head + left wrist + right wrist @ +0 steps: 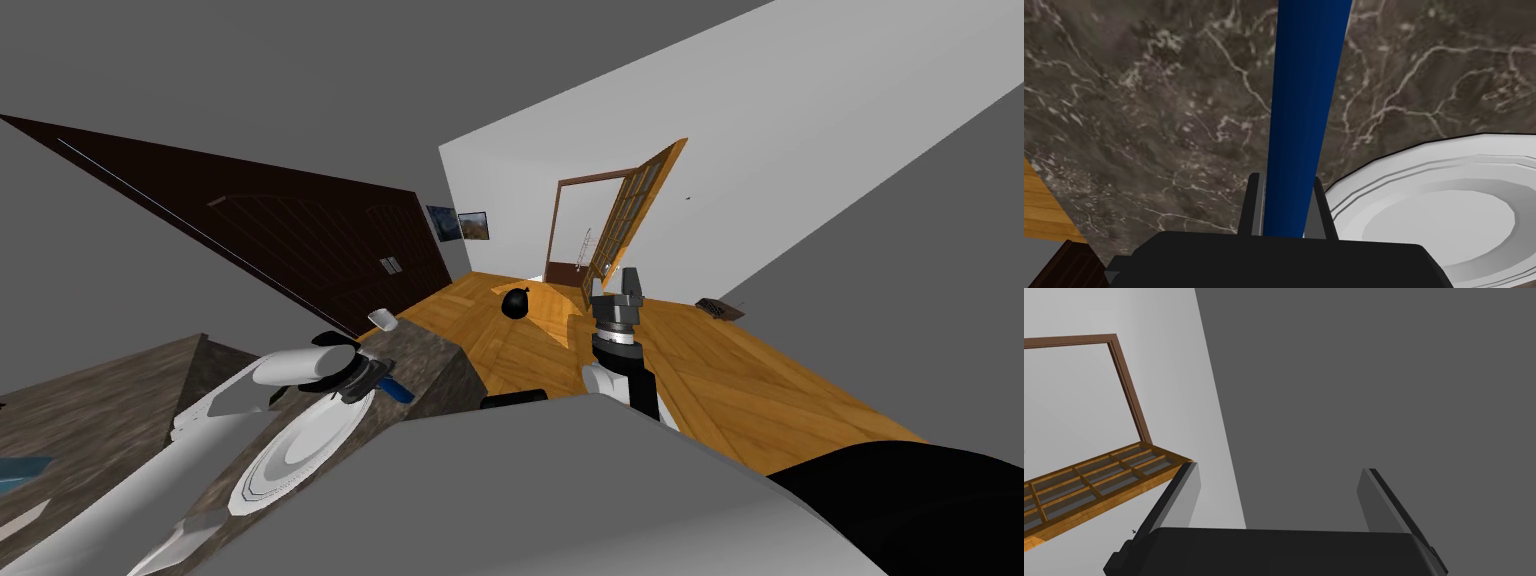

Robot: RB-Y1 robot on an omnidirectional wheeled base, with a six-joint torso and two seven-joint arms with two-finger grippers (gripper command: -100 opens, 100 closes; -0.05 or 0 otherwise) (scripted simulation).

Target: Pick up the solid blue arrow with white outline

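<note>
A long solid blue piece, the arrow [1304, 100], runs straight out from between my left gripper's fingers [1255, 205], which press its two sides. No white outline shows on it. Its far end leaves the wrist view, so its head is hidden. Under it lies a dark marble counter [1149, 125]. In the head view my left gripper [375, 378] hangs over the counter's end [425, 345], with the arrow's blue tip [398, 392] sticking out of it. My right gripper [620, 283] is raised over the wooden floor, its fingers [1184, 498] wide apart with nothing between them.
A white plate [1449, 220] lies on the counter right beside my left gripper, and its rim [300, 450] shows below my left forearm. A small grey object [380, 319] rests at the counter's far end. A black bag [515, 301] sits on the floor before an open wooden door [630, 215].
</note>
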